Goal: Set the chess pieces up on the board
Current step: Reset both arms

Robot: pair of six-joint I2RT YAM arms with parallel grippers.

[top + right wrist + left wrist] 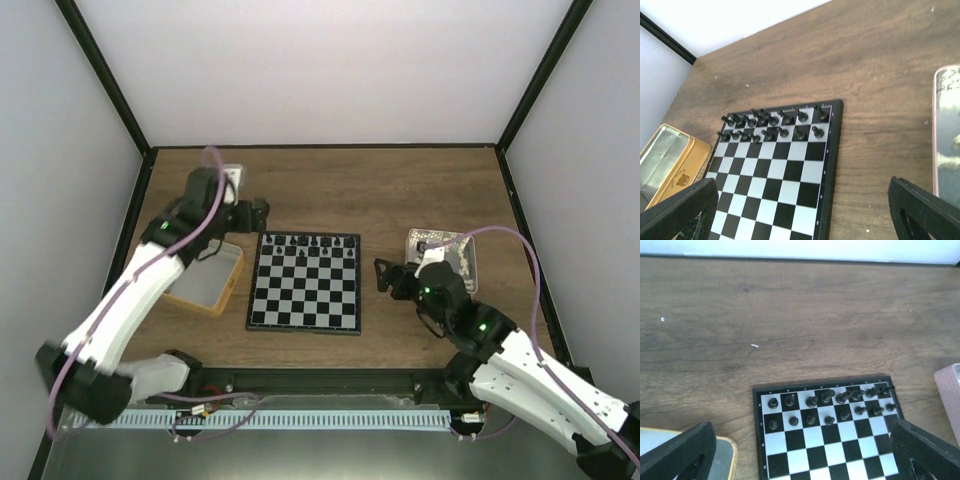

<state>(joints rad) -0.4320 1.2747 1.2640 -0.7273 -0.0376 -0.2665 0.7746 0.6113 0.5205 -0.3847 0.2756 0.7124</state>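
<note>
Left gripper (260, 213): fingers spread wide, nothing between them. It hovers just off the upper-left corner of the board (305, 295) in the top view.

Right gripper (382, 277): likewise spread and empty, just beside the board's right edge.

Chess pieces (310, 243): tiny black figures in two rows along the board's upper edge, the rows running left to right. Left arm nearer.

Both rows look filled. The right-end pieces stand apart, each on its own square.

Board lies flat, mid-bench (400, 190).

A brown wood-grain bench (400, 190) stands evenly lit inside plain white walls (320, 70) joined by black corner struts (105, 75).
</note>
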